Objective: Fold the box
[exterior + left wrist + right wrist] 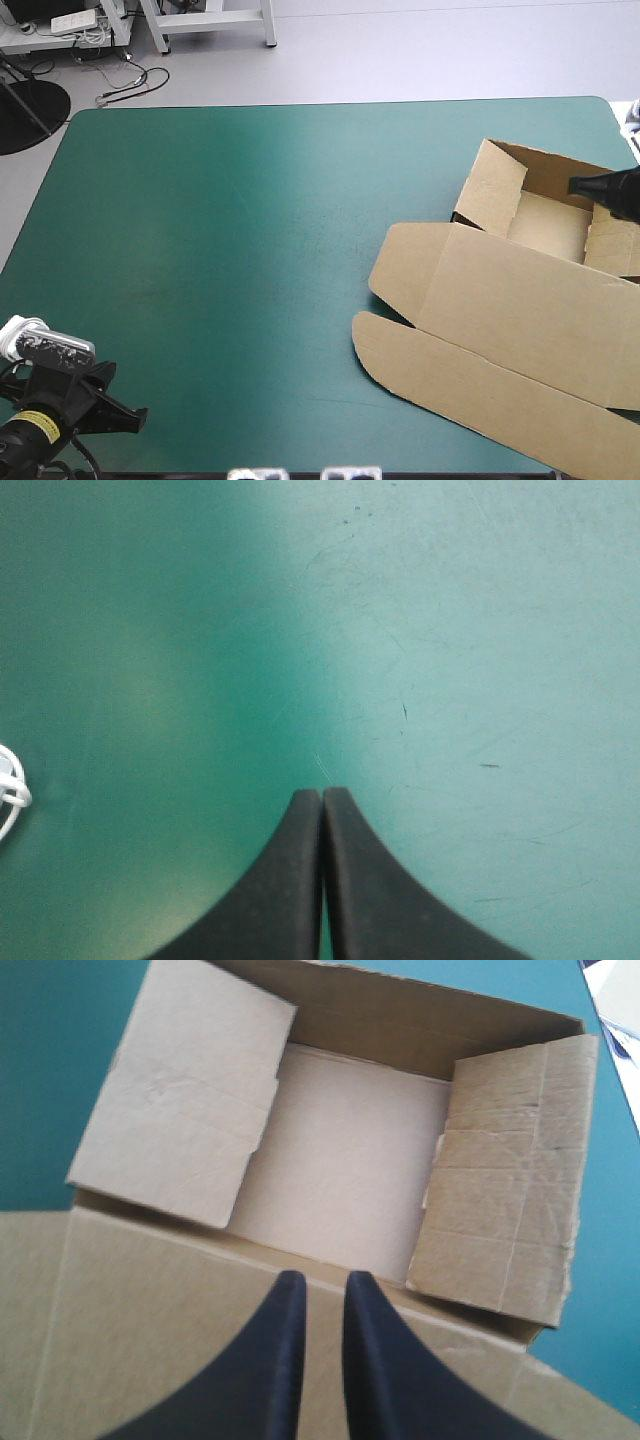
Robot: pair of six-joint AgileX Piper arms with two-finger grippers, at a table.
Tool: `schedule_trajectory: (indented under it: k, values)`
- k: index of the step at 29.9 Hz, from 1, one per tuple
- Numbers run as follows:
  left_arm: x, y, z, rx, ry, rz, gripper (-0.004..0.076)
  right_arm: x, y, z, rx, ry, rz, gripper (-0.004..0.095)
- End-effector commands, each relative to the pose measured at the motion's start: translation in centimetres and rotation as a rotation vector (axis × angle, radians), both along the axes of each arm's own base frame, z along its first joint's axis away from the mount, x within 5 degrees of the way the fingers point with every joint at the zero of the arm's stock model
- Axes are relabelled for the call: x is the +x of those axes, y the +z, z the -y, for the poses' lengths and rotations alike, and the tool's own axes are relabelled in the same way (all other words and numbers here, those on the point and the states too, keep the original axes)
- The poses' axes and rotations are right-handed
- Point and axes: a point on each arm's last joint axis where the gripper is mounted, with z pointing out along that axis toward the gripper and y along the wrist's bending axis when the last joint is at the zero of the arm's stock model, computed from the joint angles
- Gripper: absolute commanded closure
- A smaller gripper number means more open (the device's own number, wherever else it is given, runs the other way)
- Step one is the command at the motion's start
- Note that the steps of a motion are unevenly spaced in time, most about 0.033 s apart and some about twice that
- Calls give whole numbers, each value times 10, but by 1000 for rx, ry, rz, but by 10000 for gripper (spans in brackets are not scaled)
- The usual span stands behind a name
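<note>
The brown box (545, 225) lies at the table's right side as an open tray, with its lid (520, 300) flat toward the front edge. In the right wrist view the tray floor (340, 1160) shows between two side flaps (185, 1090) that lean inward. My right gripper (580, 185) hovers over the tray from the right. Its black fingers (322, 1282) are all but touching, with nothing between them, above the fold where the lid meets the tray. My left gripper (135, 415) hovers at the front left corner, far from the box. It is shut (322, 792) over the bare cover.
The teal-green cover (250, 250) stretches bare from the left edge to the box. The lid's rounded front flap (450, 385) reaches close to the table's front edge. The tray's far wall stands near the table's right far corner (605, 105).
</note>
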Motion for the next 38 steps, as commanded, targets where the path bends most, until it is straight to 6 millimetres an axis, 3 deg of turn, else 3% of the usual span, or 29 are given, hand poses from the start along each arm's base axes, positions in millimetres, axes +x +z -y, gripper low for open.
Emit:
schedule_trajectory:
  k: [1, 5, 11, 16, 22, 28, 38]
  values:
    - [-2, 4, 1, -52, -15, 100, 734, -38, 6, -25, -7, 99, 61, 926]
    - [-9, 1, 0, -85, -25, 147, 734, -74, -14, -43, 22, 160, 54, 927]
    - [-15, -9, -2, -88, -25, 164, 734, -116, -62, -46, -5, 137, 54, 927]
    - [-15, -8, -2, -92, -27, 184, 734, -143, -112, -51, -1, 148, 22, 927]
    - [-13, -8, -1, -97, -34, 203, 734, -170, -156, -56, -9, 171, 54, 927]
    - [-13, -8, -1, -97, -34, 203, 734, -185, -152, -58, -49, 166, 211, 928]
    - [-13, -8, -1, -93, -33, 203, 734, -192, -153, -59, -56, 169, 225, 928]
